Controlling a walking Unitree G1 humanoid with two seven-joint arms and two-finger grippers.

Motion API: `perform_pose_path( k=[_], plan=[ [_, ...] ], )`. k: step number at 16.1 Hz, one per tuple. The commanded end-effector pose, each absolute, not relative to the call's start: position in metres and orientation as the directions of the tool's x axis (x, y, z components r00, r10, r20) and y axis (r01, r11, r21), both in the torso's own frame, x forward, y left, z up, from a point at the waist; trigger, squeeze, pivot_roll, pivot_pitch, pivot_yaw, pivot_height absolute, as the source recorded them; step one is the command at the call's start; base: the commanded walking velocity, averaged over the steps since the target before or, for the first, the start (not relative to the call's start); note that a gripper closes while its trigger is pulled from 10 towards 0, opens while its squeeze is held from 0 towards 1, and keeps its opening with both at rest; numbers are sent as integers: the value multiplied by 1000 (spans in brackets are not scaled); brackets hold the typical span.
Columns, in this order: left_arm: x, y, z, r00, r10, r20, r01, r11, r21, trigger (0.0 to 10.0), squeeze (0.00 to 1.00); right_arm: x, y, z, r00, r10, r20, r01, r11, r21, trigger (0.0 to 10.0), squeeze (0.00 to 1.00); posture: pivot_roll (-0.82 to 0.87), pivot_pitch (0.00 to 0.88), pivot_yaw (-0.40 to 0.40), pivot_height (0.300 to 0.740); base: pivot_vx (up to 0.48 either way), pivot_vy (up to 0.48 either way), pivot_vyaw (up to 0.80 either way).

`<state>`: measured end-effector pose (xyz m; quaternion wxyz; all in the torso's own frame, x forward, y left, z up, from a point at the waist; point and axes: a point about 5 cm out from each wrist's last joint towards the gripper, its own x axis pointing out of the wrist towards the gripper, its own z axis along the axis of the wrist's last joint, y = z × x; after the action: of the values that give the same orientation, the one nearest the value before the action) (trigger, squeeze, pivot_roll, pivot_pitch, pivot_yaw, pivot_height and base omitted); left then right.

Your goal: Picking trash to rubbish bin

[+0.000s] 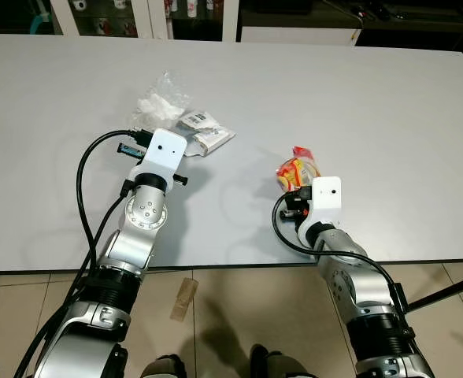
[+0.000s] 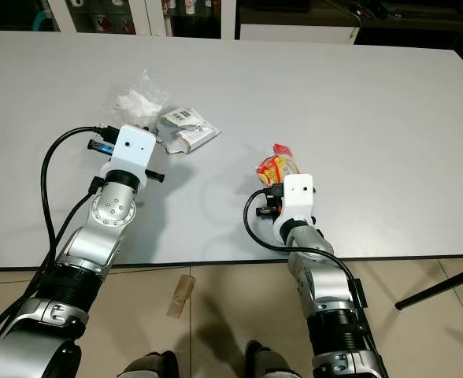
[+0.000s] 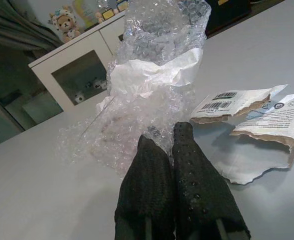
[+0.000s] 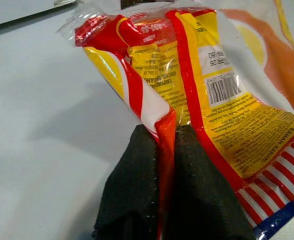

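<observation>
A crumpled sheet of clear bubble wrap (image 3: 157, 75) with white paper in it is held up above the grey table (image 1: 357, 102), left of centre. My left gripper (image 3: 164, 137) is shut, and its fingertips pinch the wrap's near edge. Right of centre lies a red and yellow snack packet (image 1: 298, 169). My right gripper (image 4: 166, 130) is shut on a fold of this packet (image 4: 212, 75). In the eye views both grippers are hidden under their white wrist housings (image 1: 164, 150).
A torn white mailing envelope (image 1: 204, 130) with barcodes lies just right of the bubble wrap. The table's front edge (image 1: 231, 266) runs close to my body. A strip of cardboard (image 1: 184, 298) lies on the tiled floor below. White cabinets (image 3: 82, 65) stand behind the table.
</observation>
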<state>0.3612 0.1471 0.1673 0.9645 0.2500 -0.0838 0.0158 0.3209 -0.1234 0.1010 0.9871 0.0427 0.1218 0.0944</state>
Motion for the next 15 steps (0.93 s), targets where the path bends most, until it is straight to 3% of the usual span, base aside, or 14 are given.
perform_pose_path(
  k=[1, 12, 13, 15],
  plan=[
    [359, 144, 165, 987, -29, 161, -53, 873, 484, 10000, 0, 319, -126, 92, 943, 184, -277, -158, 981, 113, 0, 0, -47, 121, -43, 740, 0, 0, 0],
    [358, 137, 163, 987, -55, 153, -26, 876, 481, 10000, 0, 328, -128, 105, 963, 156, -222, -138, 986, 94, 0, 0, -44, 71, -28, 740, 0, 0, 0],
    [358, 137, 162, 986, -59, 154, -23, 877, 480, 10000, 0, 333, -131, 116, 975, 129, -179, -116, 990, 82, 10000, 0, -44, 66, -27, 740, 0, 0, 0],
    [357, 136, 163, 982, -68, 174, -19, 891, 453, 10000, 0, 340, -137, 144, 996, 86, -40, -80, 990, 114, 10000, 0, -42, 59, -26, 740, 0, 0, 0]
  ],
)
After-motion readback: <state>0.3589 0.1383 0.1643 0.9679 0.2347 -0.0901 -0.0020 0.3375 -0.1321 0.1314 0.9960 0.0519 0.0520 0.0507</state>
